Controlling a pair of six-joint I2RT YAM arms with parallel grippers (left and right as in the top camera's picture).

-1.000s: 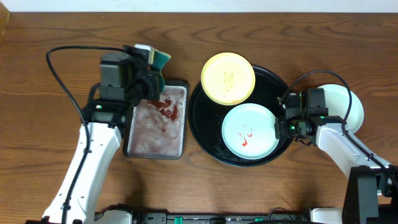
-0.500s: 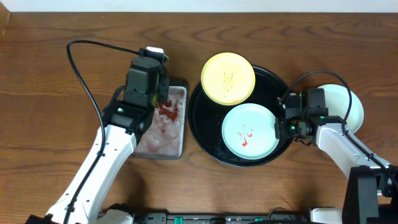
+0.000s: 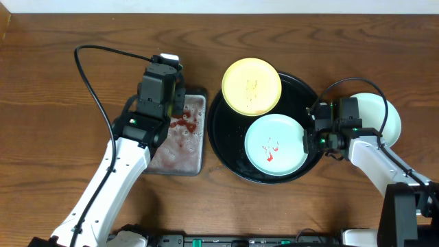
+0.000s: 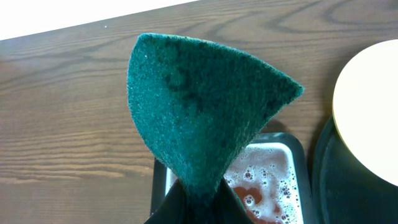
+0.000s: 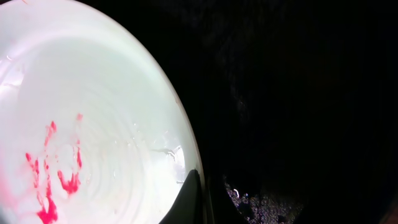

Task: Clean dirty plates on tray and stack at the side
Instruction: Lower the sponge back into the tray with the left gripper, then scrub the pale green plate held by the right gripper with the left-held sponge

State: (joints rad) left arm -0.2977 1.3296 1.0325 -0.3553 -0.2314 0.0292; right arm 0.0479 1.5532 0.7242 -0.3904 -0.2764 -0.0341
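Just beside the closed right gripper (image 5: 198, 190) lies the smeared plate (image 5: 93, 137)

The round tray (image 3: 230, 147) is sitting right of the small rectangular tray (image 3: 185, 147), with one plate (image 3: 276, 144) lying in its near part, a second plate (image 3: 252, 86) resting over its far rim, and a third plate (image 3: 385, 113) lying on the table (image 3: 55, 158) to its right.
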